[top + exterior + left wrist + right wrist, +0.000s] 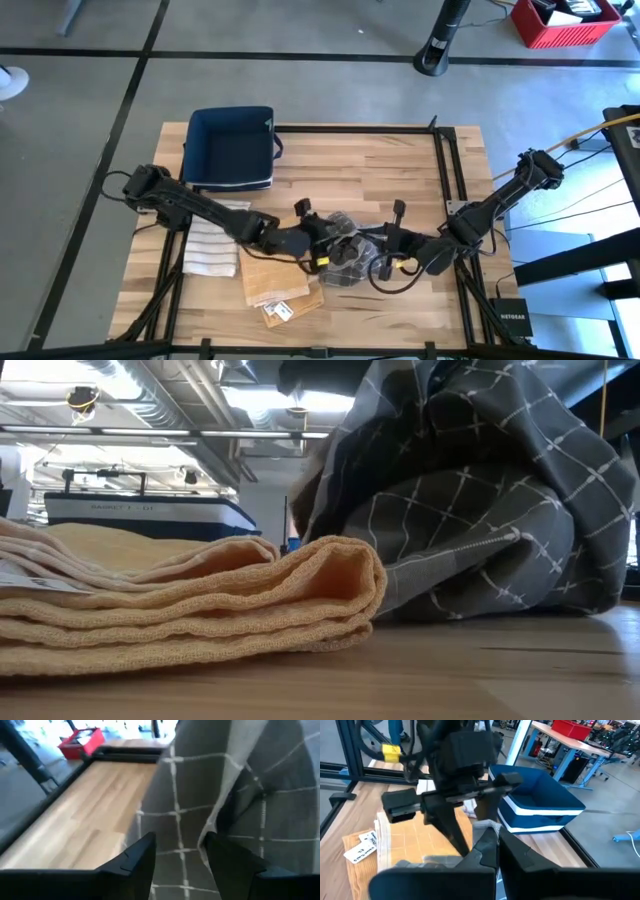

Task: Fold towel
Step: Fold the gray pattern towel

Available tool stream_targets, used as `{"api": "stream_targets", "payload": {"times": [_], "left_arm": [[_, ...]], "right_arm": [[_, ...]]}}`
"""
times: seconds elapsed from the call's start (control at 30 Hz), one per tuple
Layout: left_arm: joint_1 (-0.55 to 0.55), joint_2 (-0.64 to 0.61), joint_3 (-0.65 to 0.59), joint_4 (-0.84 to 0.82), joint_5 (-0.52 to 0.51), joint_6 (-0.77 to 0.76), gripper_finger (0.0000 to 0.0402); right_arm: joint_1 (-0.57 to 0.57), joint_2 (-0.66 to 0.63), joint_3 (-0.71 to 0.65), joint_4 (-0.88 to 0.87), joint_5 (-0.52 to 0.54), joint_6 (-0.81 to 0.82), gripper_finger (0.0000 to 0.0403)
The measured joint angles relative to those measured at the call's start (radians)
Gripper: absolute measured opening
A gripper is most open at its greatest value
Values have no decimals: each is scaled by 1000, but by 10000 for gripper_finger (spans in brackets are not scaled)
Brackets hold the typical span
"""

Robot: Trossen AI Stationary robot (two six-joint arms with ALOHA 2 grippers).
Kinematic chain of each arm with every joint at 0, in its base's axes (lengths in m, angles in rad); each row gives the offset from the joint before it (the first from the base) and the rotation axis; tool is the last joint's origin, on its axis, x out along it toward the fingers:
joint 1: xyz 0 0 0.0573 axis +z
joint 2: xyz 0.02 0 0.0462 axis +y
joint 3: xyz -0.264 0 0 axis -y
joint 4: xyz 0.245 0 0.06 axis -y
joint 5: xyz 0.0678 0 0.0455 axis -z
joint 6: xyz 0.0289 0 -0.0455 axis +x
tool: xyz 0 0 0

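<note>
The grey checked towel hangs held up with its lower part bunched near the middle of the surface, between both tools, so I judge the folding barely begun: no flat layers, no squared edges, just crumpled cloth rising high in the low view. It needs spreading out before any fold can be made.

At about nine o'clock from it lies a folded tan towel with a paper tag, and further out at nine a striped white cloth, both already neat. A blue bin stands at eleven o'clock, near the far edge.

My left tool has its fingers set narrowly apart with a ridge of the grey cloth running up between them; I cannot say for sure that it is pinched. My right tool comes in from three o'clock with its fingers drawn together on a small fold of grey fabric at the hanging cloth's edge, facing the left arm close by.
</note>
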Motion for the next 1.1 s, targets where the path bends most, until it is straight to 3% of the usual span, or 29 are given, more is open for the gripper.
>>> {"api": "stream_targets", "payload": {"times": [0.27,0.47,0.67,0.9,1.1], "left_arm": [[17,12,7,-33,40,-78,164],[-6,-3,42,-45,243,21,164],[29,55,26,-139,107,-29,164],[69,64,26,-310,111,-193,164],[75,64,26,-469,131,-215,164]], "right_arm": [[2,0,0,-17,2,1,9],[2,0,0,-19,2,1,9],[2,0,0,-18,2,1,10],[2,0,0,-17,2,1,10],[2,0,0,-17,2,-9,10]]}}
